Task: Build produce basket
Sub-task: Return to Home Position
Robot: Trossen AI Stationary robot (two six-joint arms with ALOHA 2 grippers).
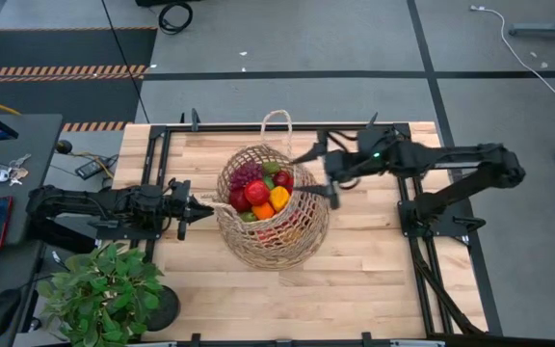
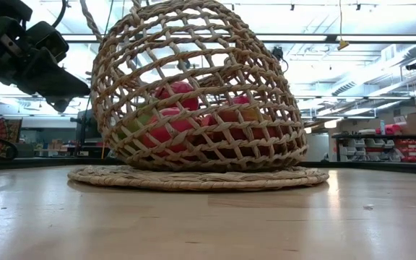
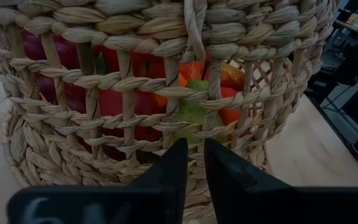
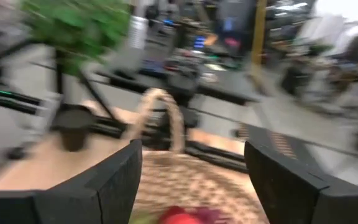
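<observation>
The big tan woven wicker basket sits in the middle of the light wooden table. It is full of little toy fruits and vegetables. The left gripper is right at its side, fingers nearly together. The right gripper hangs by the rim on the other side, fingers wide apart.

You have a basket of rough, dry tan wicker, its strands coarse and matt, resting on a flat woven mat of the same fibre; the produce inside looks like smooth plastic with a slight sheen. The table beneath is pale wood in jointed strips, smooth with a soft satin finish; the left gripper and right gripper show matt black, plastic-looking surfaces.
</observation>
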